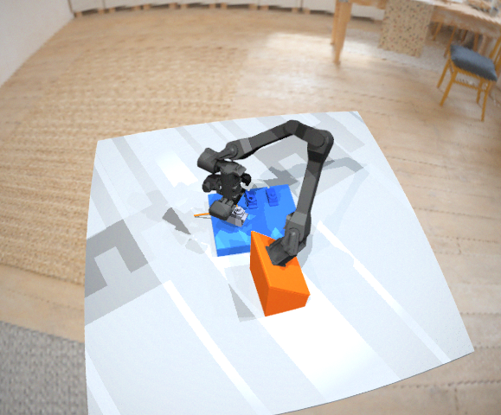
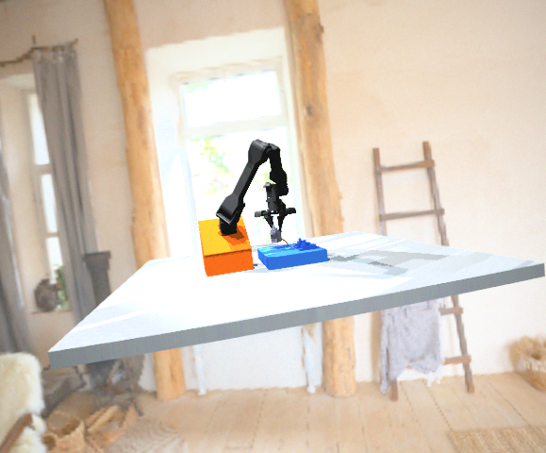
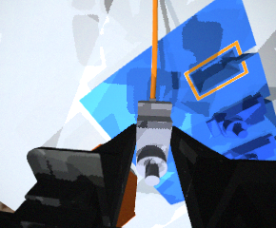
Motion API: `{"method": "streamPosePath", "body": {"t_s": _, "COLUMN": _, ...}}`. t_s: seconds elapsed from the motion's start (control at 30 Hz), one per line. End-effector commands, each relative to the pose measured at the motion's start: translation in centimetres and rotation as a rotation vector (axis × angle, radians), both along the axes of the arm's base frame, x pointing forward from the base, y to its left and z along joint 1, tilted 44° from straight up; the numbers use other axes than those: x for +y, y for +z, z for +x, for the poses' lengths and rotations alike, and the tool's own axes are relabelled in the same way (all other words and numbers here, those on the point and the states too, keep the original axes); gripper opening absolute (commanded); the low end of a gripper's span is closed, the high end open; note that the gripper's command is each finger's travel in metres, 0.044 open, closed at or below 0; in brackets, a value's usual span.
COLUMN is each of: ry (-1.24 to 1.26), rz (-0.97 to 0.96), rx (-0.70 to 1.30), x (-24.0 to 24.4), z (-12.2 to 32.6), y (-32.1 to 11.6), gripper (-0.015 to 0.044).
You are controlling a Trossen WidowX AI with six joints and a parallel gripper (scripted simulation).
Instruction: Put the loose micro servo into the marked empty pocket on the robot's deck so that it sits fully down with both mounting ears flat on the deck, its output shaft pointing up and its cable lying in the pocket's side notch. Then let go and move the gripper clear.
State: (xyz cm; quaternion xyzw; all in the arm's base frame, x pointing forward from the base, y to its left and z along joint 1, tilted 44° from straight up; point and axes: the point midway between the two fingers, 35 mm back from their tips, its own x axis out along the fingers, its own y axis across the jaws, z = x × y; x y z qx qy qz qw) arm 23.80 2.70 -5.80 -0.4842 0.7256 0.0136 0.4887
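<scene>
The grey micro servo (image 1: 240, 216) (image 2: 275, 236) (image 3: 153, 135) is between the fingers of my gripper (image 3: 152, 128), which is shut on it. Its output shaft (image 3: 152, 175) points up, towards the wrist camera. It appears slightly above the blue deck (image 1: 228, 245) (image 2: 297, 260) (image 3: 107, 97), as a small gap shows in the exterior view. Its orange cable (image 1: 201, 215) (image 3: 154, 47) sticks out straight, past the deck's edge. The empty pocket's orange outline (image 3: 210, 58) lies up and to the right of the servo in the wrist view. The arm hides the pocket in the top view.
Two blue servo shapes (image 1: 251, 200) (image 1: 272, 196) stand on the deck beside the pocket, right of my gripper in the wrist view. The orange block (image 1: 285, 288) (image 2: 227, 264) (image 3: 128, 204) under the arm's base stands close to the deck's edge.
</scene>
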Motion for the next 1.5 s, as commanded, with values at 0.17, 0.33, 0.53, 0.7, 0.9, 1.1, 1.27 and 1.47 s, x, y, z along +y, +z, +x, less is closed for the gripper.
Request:
{"method": "streamPosePath", "body": {"t_s": 0.17, "ry": -0.014, "rz": -0.001, "rx": -0.014, "x": -0.73, "z": -0.22, "y": 0.78, "gripper": 0.0}}
{"method": "streamPosePath", "body": {"t_s": 0.33, "ry": -0.107, "rz": -0.008, "rx": -0.103, "x": -0.73, "z": -0.22, "y": 0.78, "gripper": 0.0}}
{"method": "streamPosePath", "body": {"t_s": 0.53, "ry": -0.256, "rz": -0.019, "rx": -0.245, "x": -0.73, "z": -0.22, "y": 0.78, "gripper": 0.0}}
{"method": "streamPosePath", "body": {"t_s": 0.7, "ry": -0.38, "rz": -0.028, "rx": -0.363, "x": -0.73, "z": -0.22, "y": 0.78, "gripper": 0.0}}
{"method": "streamPosePath", "body": {"t_s": 0.9, "ry": -0.529, "rz": -0.039, "rx": -0.505, "x": -0.73, "z": -0.22, "y": 0.78, "gripper": 0.0}}
{"method": "streamPosePath", "body": {"t_s": 1.1, "ry": -0.673, "rz": -0.05, "rx": -0.643, "x": -0.73, "z": -0.22, "y": 0.78, "gripper": 0.0}}
{"method": "streamPosePath", "body": {"t_s": 1.27, "ry": -0.69, "rz": -0.051, "rx": -0.659, "x": -0.73, "z": -0.22, "y": 0.78, "gripper": 0.0}}
{"method": "streamPosePath", "body": {"t_s": 1.47, "ry": -0.69, "rz": -0.051, "rx": -0.659, "x": -0.83, "z": 0.46, "y": 0.83, "gripper": 0.0}}
